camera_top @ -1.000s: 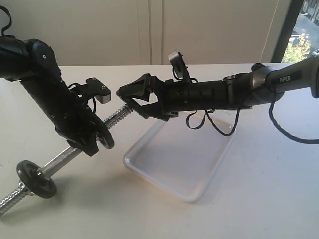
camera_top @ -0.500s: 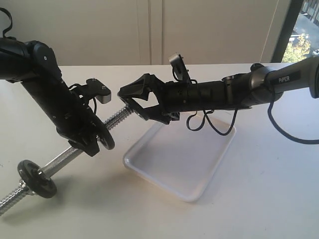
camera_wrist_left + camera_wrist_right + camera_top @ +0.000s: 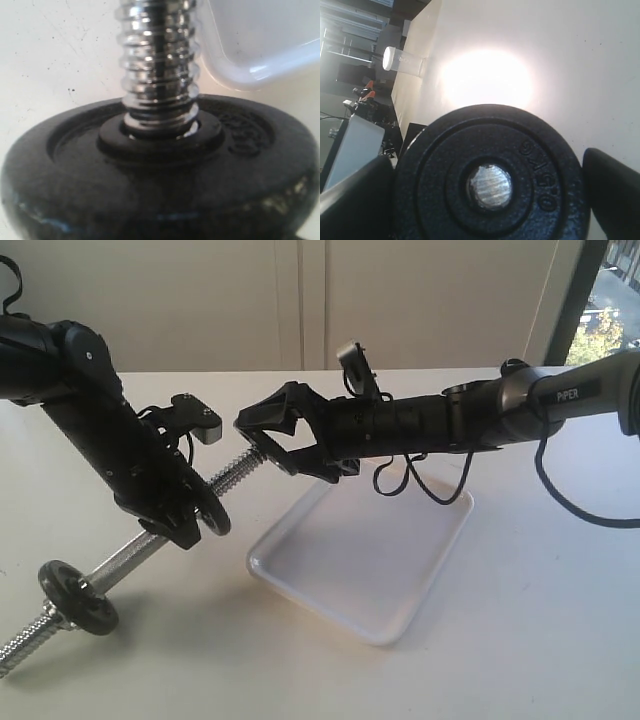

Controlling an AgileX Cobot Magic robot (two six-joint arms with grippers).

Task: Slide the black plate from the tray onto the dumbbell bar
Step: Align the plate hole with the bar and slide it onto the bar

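The black plate [image 3: 530, 200] is clamped by its rim between my right gripper's fingers [image 3: 612, 185], and the silver end of the dumbbell bar [image 3: 490, 186] shows in its hole. In the exterior view my right gripper [image 3: 262, 438] holds the plate [image 3: 256, 430] at the bar's raised threaded end [image 3: 238, 470]. Further down, my left gripper [image 3: 190, 522] is shut on the tilted bar. A dark disc [image 3: 150, 200] sits on the thread right by that gripper, hiding its jaws in the left wrist view. The white tray [image 3: 370, 550] lies empty below the right arm.
A second dark disc [image 3: 78, 598] sits near the bar's low end by the table's front left. The right arm's cable [image 3: 440, 490] hangs over the tray. A tray corner [image 3: 260, 50] lies close beside the bar.
My right gripper has edged slightly up and left with the plate at the bar's tip. The bar and left arm shifted only a little.
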